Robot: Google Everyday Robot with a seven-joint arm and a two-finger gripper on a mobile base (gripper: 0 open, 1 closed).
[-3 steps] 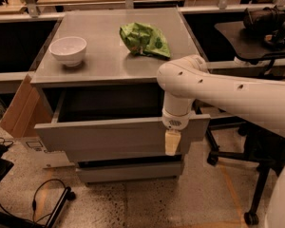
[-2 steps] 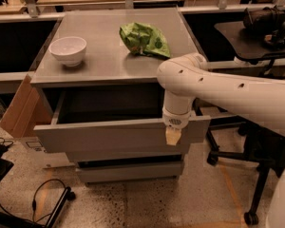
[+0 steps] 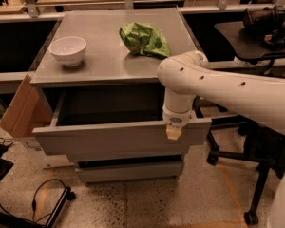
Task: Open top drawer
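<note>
Camera view looks down on a grey metal bench [image 3: 109, 65] filling the middle of the frame, with the top drawer [image 3: 104, 137] pulled out toward the bottom of the picture. Its plain, flat grey front stands well forward of the bench edge, and its dark, shallow interior shows between the front and the cabinet body. A white robot arm [image 3: 228, 91] enters from the right edge and bends downward just right of centre. The hand [image 3: 173, 132] sits at the end of it, at the upper edge of the drawer front and toward that front's right end. A pale cream tip of the hand hangs down over the outer face of the front, touching or just in front of it; whether the hand is apart, together or clamped on the front cannot be told, since the wrist covers the rest. On the bench, a white bowl [image 3: 67, 50] stands upright in the upper left. A crumpled green bag [image 3: 145, 39] lies near the top centre, well apart from the bowl. Below the open drawer, a shorter lower drawer front [image 3: 128, 171] stands slightly out, with a dark gap behind it. A brown cardboard box [image 3: 18, 109] leans against the left side of the cabinet. A black office chair [image 3: 256, 175] stands at the right, partly behind the arm, and a black cable [image 3: 33, 201] loops over the speckled floor at lower left.
</note>
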